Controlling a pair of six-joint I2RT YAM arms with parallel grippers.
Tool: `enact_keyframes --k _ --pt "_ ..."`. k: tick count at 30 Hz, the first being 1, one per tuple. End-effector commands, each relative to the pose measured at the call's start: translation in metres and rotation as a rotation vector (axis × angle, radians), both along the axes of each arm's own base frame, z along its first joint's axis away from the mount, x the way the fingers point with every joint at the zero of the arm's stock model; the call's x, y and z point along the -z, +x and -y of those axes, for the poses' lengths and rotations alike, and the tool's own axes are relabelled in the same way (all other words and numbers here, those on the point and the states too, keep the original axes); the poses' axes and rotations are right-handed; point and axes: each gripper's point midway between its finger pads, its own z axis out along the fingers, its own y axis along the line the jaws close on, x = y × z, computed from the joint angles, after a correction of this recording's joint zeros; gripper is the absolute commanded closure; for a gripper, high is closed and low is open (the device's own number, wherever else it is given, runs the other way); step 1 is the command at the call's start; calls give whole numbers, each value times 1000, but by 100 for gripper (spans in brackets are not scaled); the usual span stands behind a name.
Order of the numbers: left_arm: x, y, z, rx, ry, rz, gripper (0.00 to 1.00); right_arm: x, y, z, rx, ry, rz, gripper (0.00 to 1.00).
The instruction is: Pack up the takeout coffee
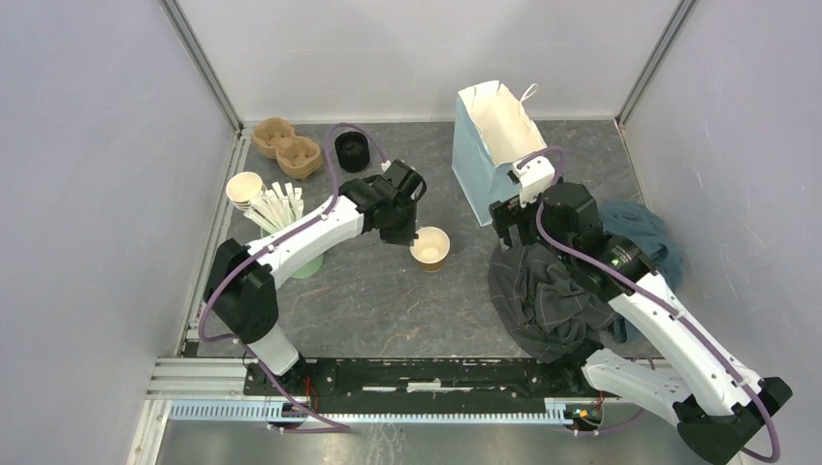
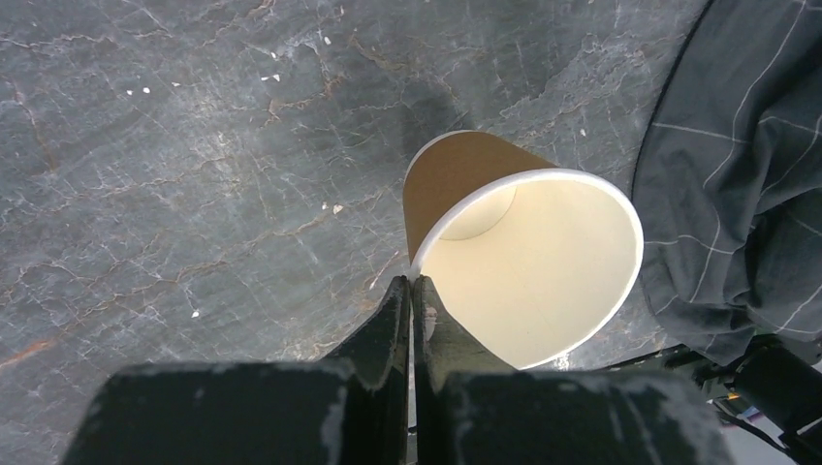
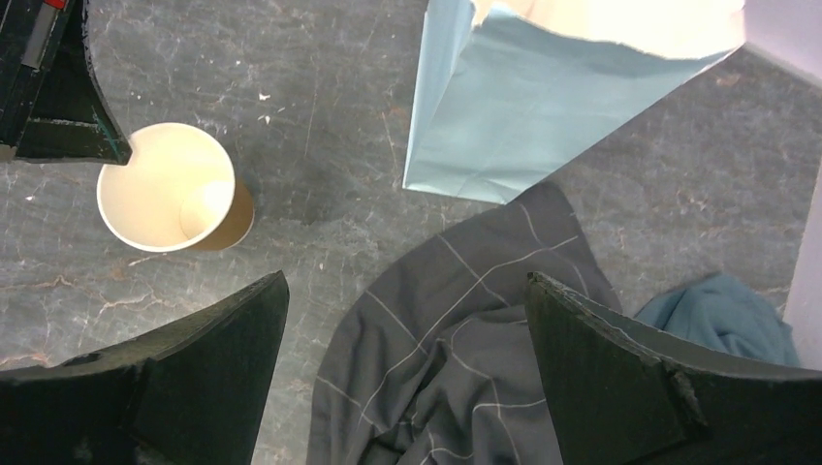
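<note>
Spreading under everything, the dark marbled table [image 1: 388, 300] carries the two arms at its near edge. The right arm [image 1: 669, 329] reaches from the near right toward the middle, and its right gripper [image 3: 402, 291] hangs with the jaws spread wide and nothing between them, above the edge of a grey checked cloth [image 1: 543, 291]. The left arm [image 1: 300, 232] stretches from the near left to the table's middle. The pale blue paper bag [image 1: 480, 170] stands upright at the far middle, its mouth open and its white inside showing, just beyond the right gripper. The grey cloth lies crumpled on the right side, its far edge touching the foot of the bag, and a teal cloth [image 1: 645, 232] lies bunched to its right.

A cardboard cup carrier [image 1: 286, 147] sits in the far left corner. The brown paper cup [image 1: 429, 248] stands near the middle of the table, left of the bag and apart from it, open-topped with no lid. The left gripper [image 2: 412, 291] has its fingers pressed together on the cup's rim, pinching the wall on the left side; whether the cup is lifted off the table cannot be told. A second open cup [image 1: 245, 189] sits at the far left beside a green cup of white sticks [image 1: 308, 263]. A stack of black lids [image 1: 352, 152] stands just right of the carrier.
</note>
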Motion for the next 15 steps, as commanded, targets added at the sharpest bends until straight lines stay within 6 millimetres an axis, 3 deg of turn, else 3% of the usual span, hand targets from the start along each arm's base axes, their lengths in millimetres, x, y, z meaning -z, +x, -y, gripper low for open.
enact_keyframes --k 1,15 --pt "-12 6 13 32 -49 77 98 4 -6 0 24 54 -27 2" --pt "9 -8 17 84 43 47 98 11 -19 -1 9 107 -52 2"
